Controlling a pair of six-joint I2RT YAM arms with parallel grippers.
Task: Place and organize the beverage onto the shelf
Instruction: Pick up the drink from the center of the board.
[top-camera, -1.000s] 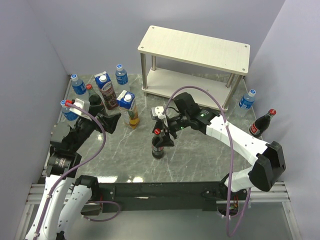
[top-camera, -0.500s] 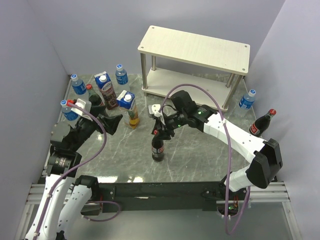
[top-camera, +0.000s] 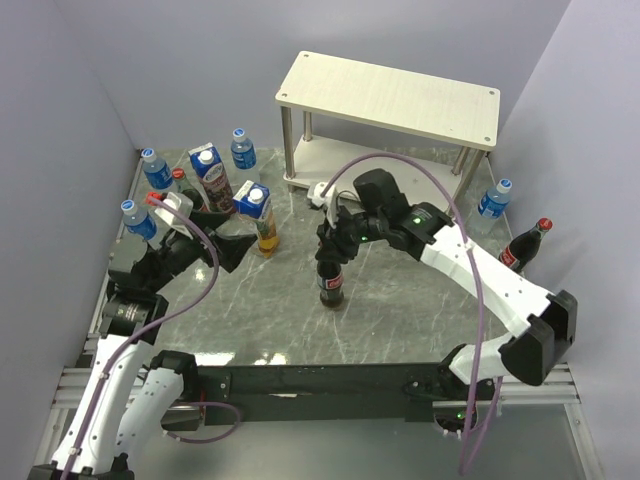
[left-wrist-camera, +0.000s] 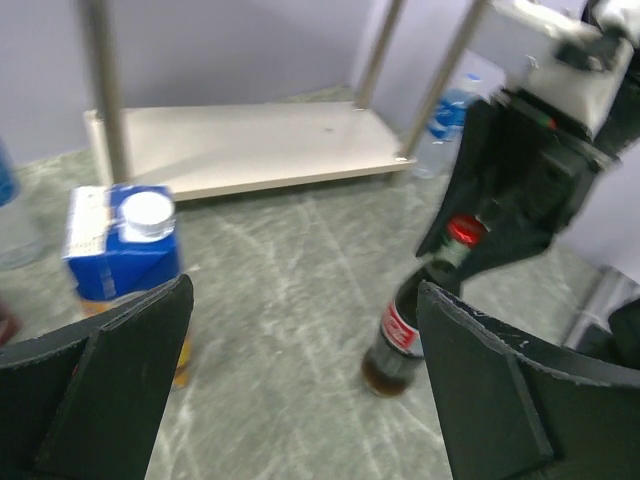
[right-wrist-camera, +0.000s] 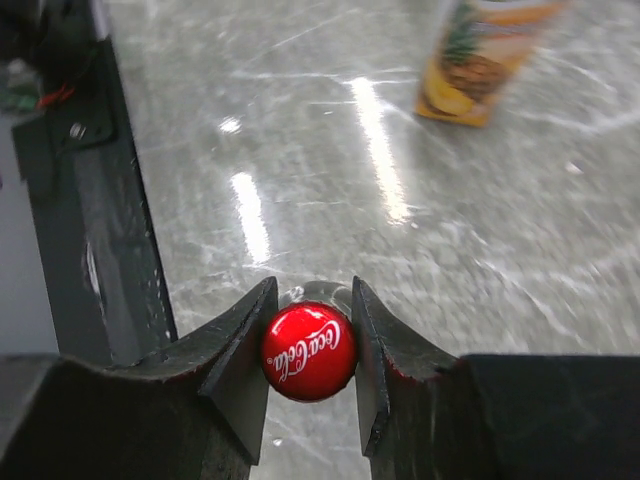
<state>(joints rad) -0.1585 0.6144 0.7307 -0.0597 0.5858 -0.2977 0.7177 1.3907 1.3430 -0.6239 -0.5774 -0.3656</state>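
My right gripper is shut on the red-capped neck of a dark Coca-Cola bottle, which hangs upright just above the middle of the marble table. The right wrist view shows the red cap pinched between both fingers. In the left wrist view, the same bottle is blurred under the right gripper. My left gripper hangs open and empty, to the left of the bottle and beside the pineapple carton. The pale two-tier shelf stands bare at the back; its lower board shows ahead.
A grape carton and three water bottles stand at the back left, with a red cap among them. Right of the shelf are a water bottle and a Coca-Cola bottle. Walls close in on both sides.
My right gripper has closed on the Coca-Cola bottle's neck and moved it a little right and back. The left gripper has edged slightly forward, still open.
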